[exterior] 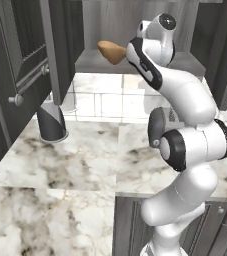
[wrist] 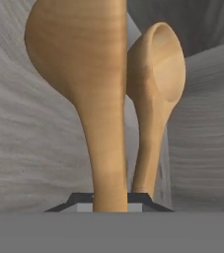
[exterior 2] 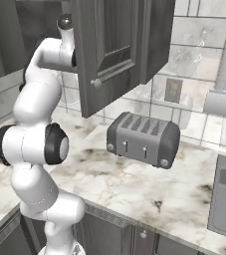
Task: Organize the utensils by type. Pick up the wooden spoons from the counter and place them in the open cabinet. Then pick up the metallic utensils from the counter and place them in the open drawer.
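wooden spoon point(wrist: 103, 99) handle between fingers point(wrist: 66, 202), second spoon point(wrist: 158, 89) beside

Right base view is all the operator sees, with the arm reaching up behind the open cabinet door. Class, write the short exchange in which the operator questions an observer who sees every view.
Operator: The door hides the hand. Are the jaws holding anything?
Observer: Yes. In the hand view the jaws are closed on the handle of a wooden spoon, with its bowl pointing away from the hand.
Operator: Where is the other one?
Observer: The second spoon is close beside the held one in the hand view, against the grey cabinet lining. I cannot tell whether the two touch.
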Tool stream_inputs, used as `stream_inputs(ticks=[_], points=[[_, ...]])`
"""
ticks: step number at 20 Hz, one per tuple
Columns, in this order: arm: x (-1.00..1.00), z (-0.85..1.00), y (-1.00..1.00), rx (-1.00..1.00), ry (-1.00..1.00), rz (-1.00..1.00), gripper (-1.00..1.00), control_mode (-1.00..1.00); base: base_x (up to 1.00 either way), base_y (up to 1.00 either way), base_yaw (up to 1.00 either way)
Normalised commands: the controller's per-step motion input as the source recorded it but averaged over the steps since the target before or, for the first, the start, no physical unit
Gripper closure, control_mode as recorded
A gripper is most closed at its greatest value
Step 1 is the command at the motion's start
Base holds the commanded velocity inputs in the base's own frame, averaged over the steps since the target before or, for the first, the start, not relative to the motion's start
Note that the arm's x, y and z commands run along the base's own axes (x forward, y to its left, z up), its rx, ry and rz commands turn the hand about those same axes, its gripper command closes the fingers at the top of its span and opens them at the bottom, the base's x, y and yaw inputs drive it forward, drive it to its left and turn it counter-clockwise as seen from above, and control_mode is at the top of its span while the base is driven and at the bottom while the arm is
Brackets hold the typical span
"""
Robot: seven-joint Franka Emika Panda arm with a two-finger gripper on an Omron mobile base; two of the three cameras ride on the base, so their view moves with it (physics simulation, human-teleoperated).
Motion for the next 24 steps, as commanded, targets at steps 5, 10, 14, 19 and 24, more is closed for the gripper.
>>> stream_inputs(ticks=[5,10,14,19,24], points=[[0.44,-0.17,-0.37,0.0,0.0,-0.04,1.0,-1.0,0.0,0.0,0.0],[0.47,-0.3,-0.35,0.0,0.0,-0.01,1.0,-1.0,0.0,0.0,0.0],[0.38,-0.47,-0.32,0.0,-0.02,0.0,1.0,-1.0,0.0,0.0,0.0],[0.46,-0.53,-0.27,0.0,-0.02,0.0,1.0,-1.0,0.0,0.0,0.0],[0.42,-0.54,-0.2,0.0,-0.05,0.0,1.0,-1.0,0.0,0.0,0.0]])
